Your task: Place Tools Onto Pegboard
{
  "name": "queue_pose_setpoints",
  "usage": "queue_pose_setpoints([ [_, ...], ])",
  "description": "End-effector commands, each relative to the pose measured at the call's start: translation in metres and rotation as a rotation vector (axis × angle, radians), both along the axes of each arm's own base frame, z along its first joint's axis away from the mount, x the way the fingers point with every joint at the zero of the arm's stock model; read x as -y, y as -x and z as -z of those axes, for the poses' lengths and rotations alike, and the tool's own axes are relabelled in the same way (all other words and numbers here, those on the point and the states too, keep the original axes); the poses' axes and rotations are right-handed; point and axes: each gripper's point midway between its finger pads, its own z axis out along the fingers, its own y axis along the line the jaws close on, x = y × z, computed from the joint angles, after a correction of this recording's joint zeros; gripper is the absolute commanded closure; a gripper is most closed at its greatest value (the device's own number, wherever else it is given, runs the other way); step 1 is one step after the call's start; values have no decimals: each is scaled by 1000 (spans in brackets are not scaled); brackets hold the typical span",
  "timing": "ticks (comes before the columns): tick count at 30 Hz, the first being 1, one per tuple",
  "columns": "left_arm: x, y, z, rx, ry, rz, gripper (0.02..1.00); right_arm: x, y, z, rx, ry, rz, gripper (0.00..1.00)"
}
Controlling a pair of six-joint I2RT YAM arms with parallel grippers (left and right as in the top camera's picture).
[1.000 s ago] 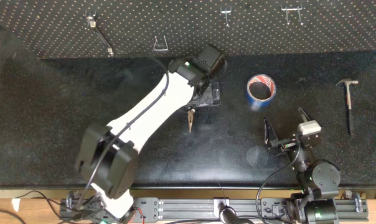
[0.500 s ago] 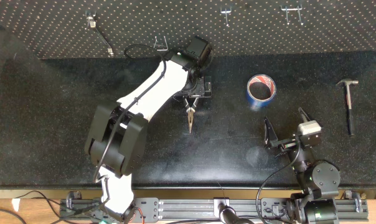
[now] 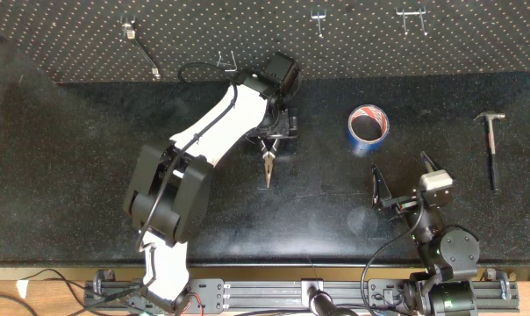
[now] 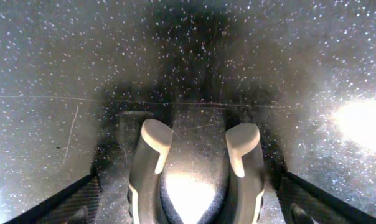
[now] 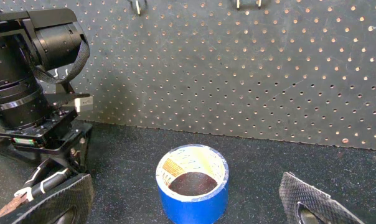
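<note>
**Left fingers straddling the pliers on the bench**

The left arm is reaching up the bench, and its left gripper (image 3: pixel 272 139) is hanging low over the pliers (image 3: pixel 268 167). In the left wrist view, its fingers (image 4: pixel 70 200) are standing wide apart, with the two black handles of the pliers (image 4: pixel 155 152) lying between them and touching neither. The pliers are lying flat on the black bench (image 3: pixel 89 158), nose pointing toward the arm bases, just below the pegboard (image 3: pixel 247 35).

The right gripper (image 3: pixel 399 186) is hovering near its own base with its fingers wide and holding nothing. It is facing the blue tape roll (image 5: pixel 193 185), which is sitting on the bench with its opening upward, showing dark bench surface inside the ring. The hammer (image 3: pixel 490 145) is lying near the bench's right end, well apart from both grippers. Metal hooks (image 3: pixel 411 17) are sticking out of the pegboard.
</note>
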Motion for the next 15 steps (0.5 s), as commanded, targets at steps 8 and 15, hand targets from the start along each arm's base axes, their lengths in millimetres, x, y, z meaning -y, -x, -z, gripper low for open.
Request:
queue_pose_setpoints([
  [8, 4, 5, 15, -51, 17, -13, 389, -1, 1, 1, 3, 7, -5, 25],
  [15, 4, 5, 15, -53, 20, -13, 419, -1, 1, 1, 3, 7, -5, 25],
])
